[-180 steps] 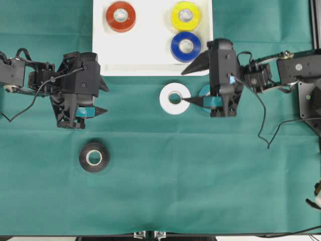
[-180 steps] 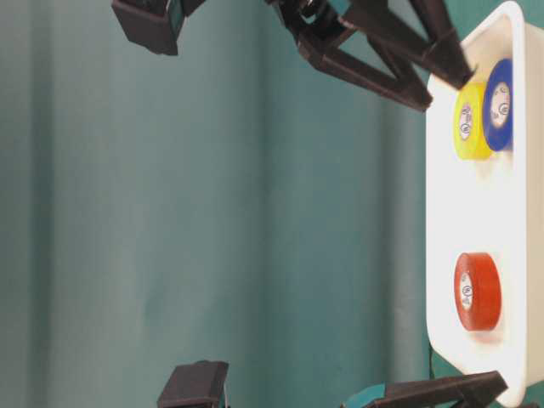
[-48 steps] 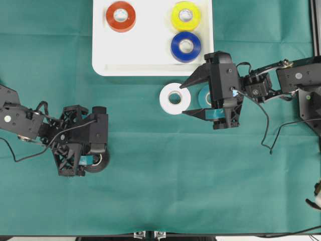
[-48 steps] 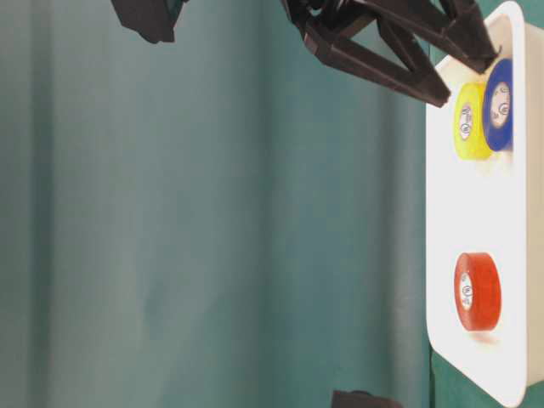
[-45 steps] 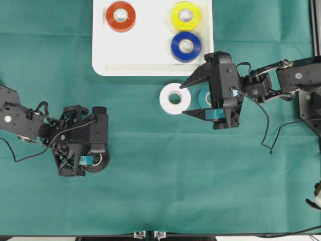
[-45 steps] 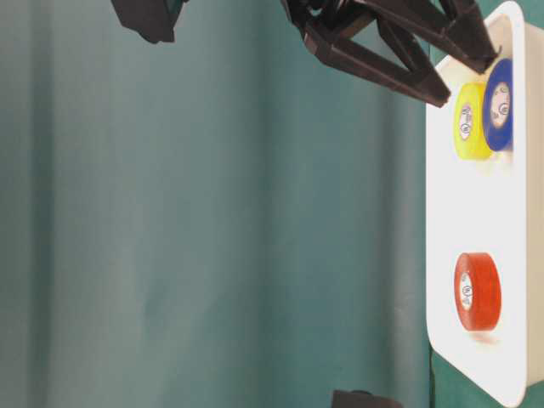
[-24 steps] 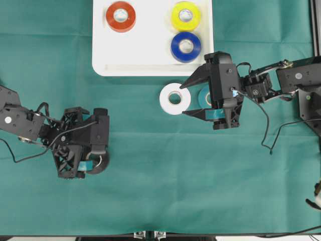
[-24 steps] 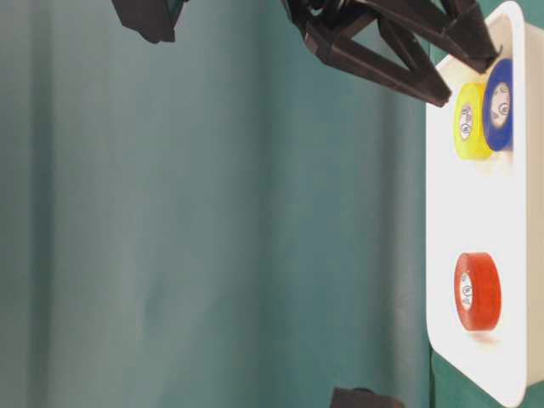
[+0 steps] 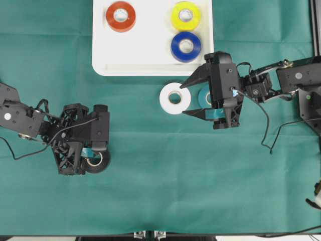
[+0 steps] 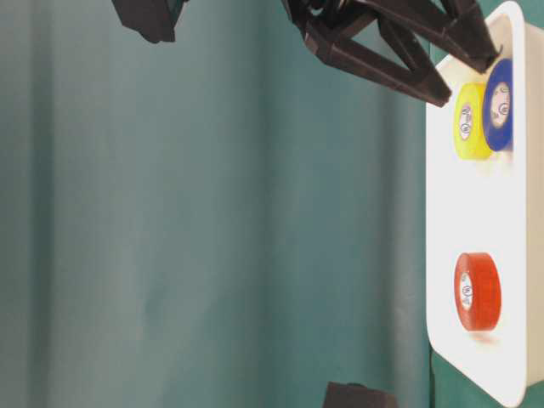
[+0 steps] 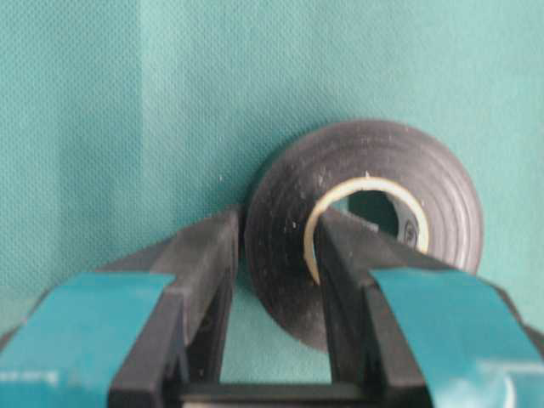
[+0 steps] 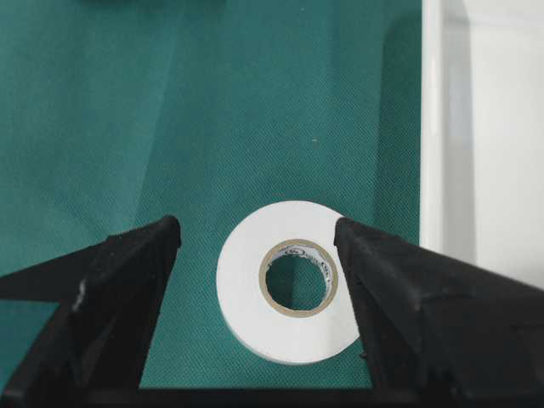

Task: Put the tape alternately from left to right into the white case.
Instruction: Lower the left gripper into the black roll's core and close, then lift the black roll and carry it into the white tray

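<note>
Black round tape roll [image 11: 365,229] lay flat, wall pinched between left gripper [image 11: 276,255] fingers; white plastic case [image 9: 150,55] well ahead; right gripper [image 12: 255,246] spread, empty.

Green cloth [image 9: 200,191] filled basically the whole view, w/ a few faint fold creases running across; two small metal clips [image 9: 148,234] sat at the bottom edge, approx mid; dark rail [image 9: 315,25] ran down the top-right corner; couldn't ID the pale bit [image 9: 315,202] far right.
</note>
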### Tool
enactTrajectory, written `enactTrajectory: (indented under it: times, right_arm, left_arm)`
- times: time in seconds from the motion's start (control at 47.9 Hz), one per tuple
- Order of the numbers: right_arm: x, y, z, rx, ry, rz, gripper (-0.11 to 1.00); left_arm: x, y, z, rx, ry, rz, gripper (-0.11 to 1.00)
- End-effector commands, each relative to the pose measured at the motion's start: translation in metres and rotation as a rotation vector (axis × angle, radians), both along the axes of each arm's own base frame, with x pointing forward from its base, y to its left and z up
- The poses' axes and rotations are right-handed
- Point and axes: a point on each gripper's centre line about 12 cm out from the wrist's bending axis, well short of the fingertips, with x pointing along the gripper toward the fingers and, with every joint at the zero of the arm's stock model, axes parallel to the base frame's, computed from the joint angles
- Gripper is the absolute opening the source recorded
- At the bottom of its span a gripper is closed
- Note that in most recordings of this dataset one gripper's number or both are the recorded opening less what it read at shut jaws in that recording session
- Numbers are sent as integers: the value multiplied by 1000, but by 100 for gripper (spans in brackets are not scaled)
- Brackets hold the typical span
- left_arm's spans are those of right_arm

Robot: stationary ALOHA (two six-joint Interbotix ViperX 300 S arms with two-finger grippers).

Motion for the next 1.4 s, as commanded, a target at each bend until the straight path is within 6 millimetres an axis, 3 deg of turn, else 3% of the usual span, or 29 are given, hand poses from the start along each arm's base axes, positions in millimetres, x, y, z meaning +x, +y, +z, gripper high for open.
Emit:
enactTrajectory:
  times: [0.0, 0.167, 0.375, 0.626, 0.96, 1.377]
  right_arm:
    - [2, 1, 6, 4, -22, 4, 79]
    - [3, 1, 6, 2, -23, 6, 79]
    - [3, 1, 7, 2, -25, 6, 79]
    - [3, 1, 7, 2, -25, 6, 79]
    - [4, 1, 7, 2, -26, 6, 79]
    - [3, 1, 7, 2, -25, 6, 79]
  left_arm:
    - [5, 0, 12, -10, -40, 1, -5]
    - [8, -1, 23, -21, -72, 1, -5]
    - [18, -1, 64, -51, -191, 1, -5]
    - [19, 21, 99, -23, -292, 2, -5]
    - [23, 57, 100, 61, -300, 20, -5]
    - [27, 129, 99, 239, -316, 42, -5]
